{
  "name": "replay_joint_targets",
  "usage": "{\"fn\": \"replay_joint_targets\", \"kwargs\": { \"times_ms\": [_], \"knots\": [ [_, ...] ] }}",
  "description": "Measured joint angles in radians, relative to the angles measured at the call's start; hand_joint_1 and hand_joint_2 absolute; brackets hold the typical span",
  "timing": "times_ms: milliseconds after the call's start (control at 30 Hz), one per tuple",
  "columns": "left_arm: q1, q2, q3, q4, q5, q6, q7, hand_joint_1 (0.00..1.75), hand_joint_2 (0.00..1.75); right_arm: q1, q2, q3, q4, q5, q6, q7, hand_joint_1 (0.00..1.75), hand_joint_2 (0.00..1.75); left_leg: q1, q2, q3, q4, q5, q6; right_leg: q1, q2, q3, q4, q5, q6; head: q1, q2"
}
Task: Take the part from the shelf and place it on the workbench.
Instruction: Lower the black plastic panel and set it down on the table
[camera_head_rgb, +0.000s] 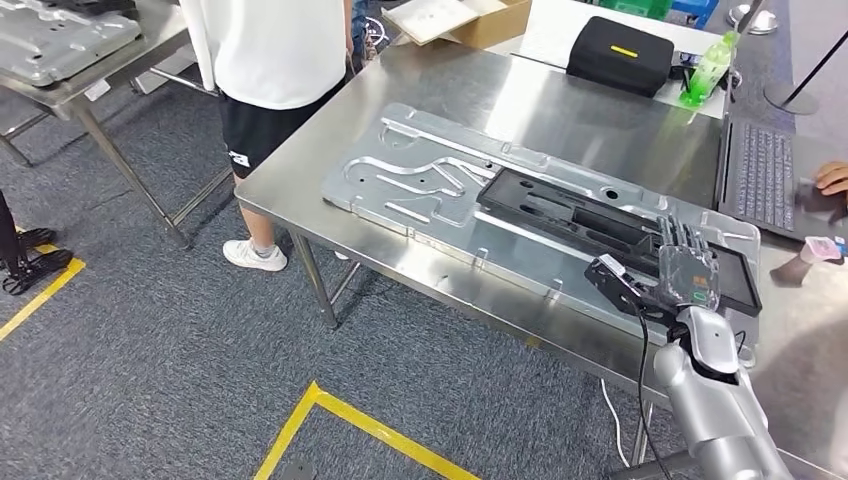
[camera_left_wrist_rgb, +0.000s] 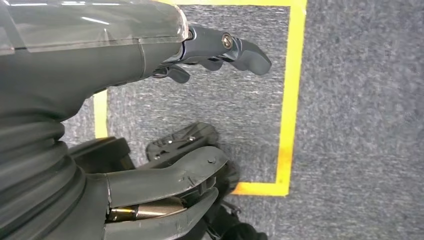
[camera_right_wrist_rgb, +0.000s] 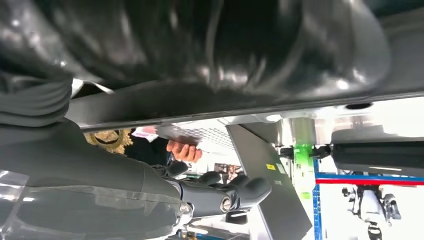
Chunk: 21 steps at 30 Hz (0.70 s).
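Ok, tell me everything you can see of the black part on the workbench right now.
The black part is a long, flat, matte tray-like moulding, plastic by its look, with ribbed recesses along its length. It lies flat on the stamped silver metal panel on the steel workbench, lengthwise along it. Its near end sits under the right hand, whose fingers are spread open above it; they do not grip it.

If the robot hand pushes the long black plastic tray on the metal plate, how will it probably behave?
The long black plastic tray looks thin and hollow, so probably light and slightly flexible. It lies flat on the ribbed silver metal plate, so it should slide, not tip or roll.
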<state>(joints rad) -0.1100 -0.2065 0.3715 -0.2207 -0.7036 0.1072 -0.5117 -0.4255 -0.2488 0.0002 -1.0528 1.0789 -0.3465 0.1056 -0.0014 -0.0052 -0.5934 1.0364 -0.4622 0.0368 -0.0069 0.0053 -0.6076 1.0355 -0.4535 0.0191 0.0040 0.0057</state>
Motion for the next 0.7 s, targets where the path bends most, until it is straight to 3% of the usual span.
{"fn": "replay_joint_targets", "kwargs": {
  "times_ms": [33,100,167,233,267,300,367,433,567,600,700],
  "knots": [
    [0.001,0.0,0.002,0.0,0.002,0.001,0.0,0.0,1.75,0.018,0.003,0.0,-0.025,0.002,0.001,0.009,0.0,0.0,0.001,-0.001,0.001,-0.004,0.003,0.006,-0.002,0.0,-0.002,0.004,-0.005,0.005,0.0,0.0],
    [0.001,0.0,0.007,0.0,0.003,0.003,0.0,0.0,1.75,0.055,0.013,0.0,-0.082,0.006,0.007,0.027,0.0,0.0,0.004,-0.001,0.004,-0.013,0.009,0.017,-0.005,-0.001,-0.024,0.057,-0.043,0.013,0.0,0.0],
    [0.002,0.0,0.011,0.0,0.004,0.006,0.0,0.0,1.75,0.095,0.027,0.003,-0.144,0.007,0.019,0.041,0.0,0.0,0.003,0.0,0.004,-0.014,0.009,0.021,-0.007,-0.002,-0.078,0.174,-0.104,0.019,0.0,0.0],
    [0.004,0.0,0.015,0.0,0.004,0.01,0.0,0.0,1.75,0.132,0.043,0.012,-0.197,0.007,0.027,0.049,0.0,0.0,0.002,0.0,0.004,-0.013,0.008,0.022,-0.009,-0.002,-0.117,0.253,-0.123,0.023,0.0,0.0],
    [0.005,0.0,0.017,0.0,0.004,0.011,0.0,0.0,1.75,0.146,0.05,0.016,-0.219,0.007,0.028,0.052,0.0,0.0,0.002,0.0,0.005,-0.013,0.008,0.021,-0.01,-0.002,-0.113,0.244,-0.105,0.024,0.0,0.0],
    [0.005,0.0,0.019,0.0,0.004,0.011,0.0,0.0,1.75,0.156,0.056,0.02,-0.237,0.007,0.028,0.053,0.0,0.0,0.002,0.0,0.006,-0.013,0.007,0.02,-0.012,-0.003,-0.091,0.198,-0.074,0.023,0.0,0.0],
    [0.005,-0.001,0.023,0.0,0.005,0.012,-0.001,0.0,1.75,0.168,0.066,0.026,-0.276,0.005,0.027,0.055,0.0,0.0,0.0,0.0,0.008,-0.012,0.004,0.016,-0.01,-0.005,-0.028,0.069,-0.019,0.018,0.0,0.0],
    [0.006,-0.001,0.027,0.0,0.007,0.015,-0.002,0.0,1.75,0.184,0.076,0.034,-0.318,0.0,0.026,0.055,0.0,0.0,-0.001,0.0,0.008,-0.012,0.002,0.007,-0.004,-0.006,0.006,0.0,-0.006,0.009,0.0,0.0],
    [0.008,-0.001,0.032,0.0,0.011,0.019,-0.004,0.0,1.75,0.235,0.099,0.058,-0.4,0.001,0.015,0.055,0.0,0.0,0.002,0.0,0.004,0.005,-0.014,-0.015,-0.003,-0.006,0.016,-0.015,-0.004,-0.013,0.0,0.0],
    [0.008,-0.001,0.034,0.0,0.011,0.02,-0.004,0.0,1.75,0.245,0.105,0.064,-0.418,0.002,0.01,0.055,0.0,0.0,0.003,0.0,-0.009,0.037,-0.036,-0.02,-0.005,-0.007,0.019,-0.019,-0.002,-0.02,0.0,0.0],
    [0.013,-0.001,0.037,0.0,0.012,0.02,-0.005,0.0,1.75,0.267,0.121,0.076,-0.454,0.003,0.005,0.055,0.0,0.0,0.005,0.0,-0.091,0.215,-0.122,-0.026,-0.002,-0.008,0.021,-0.019,-0.002,-0.031,0.0,0.0]
  ]
}}
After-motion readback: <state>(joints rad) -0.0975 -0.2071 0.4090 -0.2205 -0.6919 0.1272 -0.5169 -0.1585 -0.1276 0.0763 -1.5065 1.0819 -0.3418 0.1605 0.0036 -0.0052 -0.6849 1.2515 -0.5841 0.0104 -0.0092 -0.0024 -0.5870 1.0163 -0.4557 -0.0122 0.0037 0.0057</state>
